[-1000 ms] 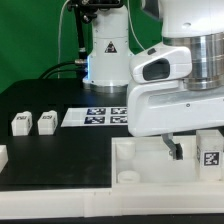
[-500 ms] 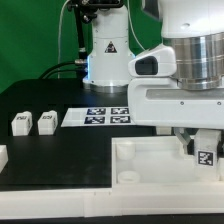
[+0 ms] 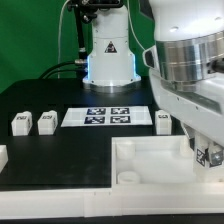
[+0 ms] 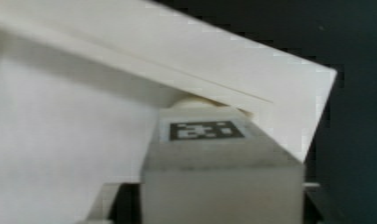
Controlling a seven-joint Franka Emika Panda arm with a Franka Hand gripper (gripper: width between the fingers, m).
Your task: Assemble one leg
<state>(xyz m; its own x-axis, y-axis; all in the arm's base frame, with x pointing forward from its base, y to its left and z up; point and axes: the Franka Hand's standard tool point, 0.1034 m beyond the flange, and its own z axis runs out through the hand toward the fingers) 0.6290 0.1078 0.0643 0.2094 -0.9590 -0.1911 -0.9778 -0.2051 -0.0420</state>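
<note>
My gripper (image 3: 204, 150) is shut on a leg (image 3: 211, 155), a small white block with a black-and-white marker. It holds the leg low over the right end of the large white tray-like part (image 3: 150, 158). In the wrist view the leg (image 4: 213, 165) fills the space between the dark fingers (image 4: 124, 200), its marker end next to a round corner socket (image 4: 204, 101) of the tray-like part (image 4: 78, 120). Whether the leg touches the socket cannot be told. Three more legs stand on the black table: two at the exterior view's left (image 3: 21, 122) (image 3: 46, 122) and one by the arm (image 3: 163, 120).
The marker board (image 3: 108, 116) lies flat behind the tray-like part. A white robot base (image 3: 108, 50) stands at the back. A white piece (image 3: 2, 155) shows at the left edge. A round socket (image 3: 127, 177) sits at the tray part's front corner.
The arm has turned the gripper with the leg in it. A leg standing behind the tray-like part, hidden before, now shows.
</note>
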